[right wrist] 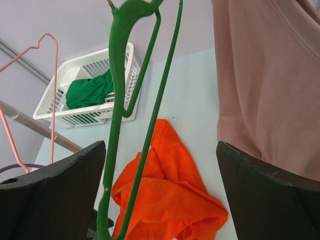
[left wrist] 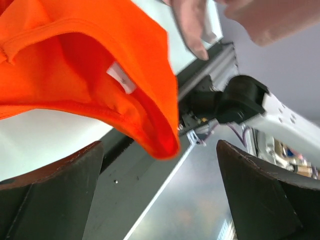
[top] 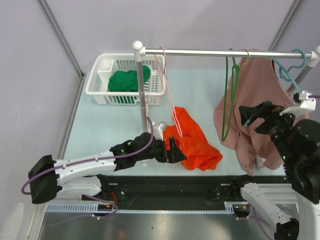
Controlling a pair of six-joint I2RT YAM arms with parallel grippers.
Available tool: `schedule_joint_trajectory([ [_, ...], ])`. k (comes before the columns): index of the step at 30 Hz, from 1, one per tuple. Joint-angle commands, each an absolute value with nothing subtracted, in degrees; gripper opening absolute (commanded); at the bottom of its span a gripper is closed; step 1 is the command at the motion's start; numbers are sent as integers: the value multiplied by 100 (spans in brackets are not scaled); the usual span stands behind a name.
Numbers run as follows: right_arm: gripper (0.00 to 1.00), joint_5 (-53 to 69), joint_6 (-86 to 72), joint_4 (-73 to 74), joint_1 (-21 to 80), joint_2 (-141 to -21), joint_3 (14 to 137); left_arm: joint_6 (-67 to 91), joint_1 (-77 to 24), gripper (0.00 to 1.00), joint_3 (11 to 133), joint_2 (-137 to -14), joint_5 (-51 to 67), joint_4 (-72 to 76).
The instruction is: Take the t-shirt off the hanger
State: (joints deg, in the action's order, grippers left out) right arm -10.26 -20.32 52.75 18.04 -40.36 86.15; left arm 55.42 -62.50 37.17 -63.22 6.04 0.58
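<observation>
Where it lies crumpled on the pale table (top: 110,130), the orange t-shirt (top: 196,142) sits just ahead of the left gripper (top: 176,150), its near edge well below the fingertips. The shirt lies below the lower end of a pink wire hanger (top: 167,82). That hanger hangs from the metal rail (top: 210,52) above this gripper.

The left gripper's jaws stand wide apart and grip nothing. In the left wrist view, the shirt's neck opening with its white label (left wrist: 121,77) shows beyond the gap, and the lowest fold is seen between the two dark fingers (left wrist: 50,195) without either one pressing it.

The right gripper (top: 256,114) is raised well off to the right of the orange shirt, also spread wide and empty. An empty green hanger (right wrist: 115,100) hangs from the rail just ahead of it. In the right wrist view, the hanger's limbs pass down through the gap nearer the left finger (right wrist: 45,195), and no contact shows. Beside this gripper on its right hangs a dusty-pink garment (top: 257,95), next to a teal hanger (top: 295,62) on the rail.

Beyond the left gripper, past the rail's upright post (top: 141,100), a white slatted basket (top: 100,82) holds a green cloth (top: 127,80).
</observation>
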Motion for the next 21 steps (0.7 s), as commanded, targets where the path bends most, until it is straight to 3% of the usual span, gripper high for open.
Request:
schedule_joint_trajectory([
  [1, 97, -924, -2206, 5563, 1828, -3736, 8105, 6125, -6503, 100, 3972, -6766, -656, 246],
  [18, 95, -756, -2145, 5555, 1837, -3261, 7787, 6952, -6513, 100, 5721, -10053, -1494, 202],
  [21, 95, -774, -2118, 5555, 1854, -3217, 7743, 6856, -6582, 100, 6115, -10396, -1827, -472],
])
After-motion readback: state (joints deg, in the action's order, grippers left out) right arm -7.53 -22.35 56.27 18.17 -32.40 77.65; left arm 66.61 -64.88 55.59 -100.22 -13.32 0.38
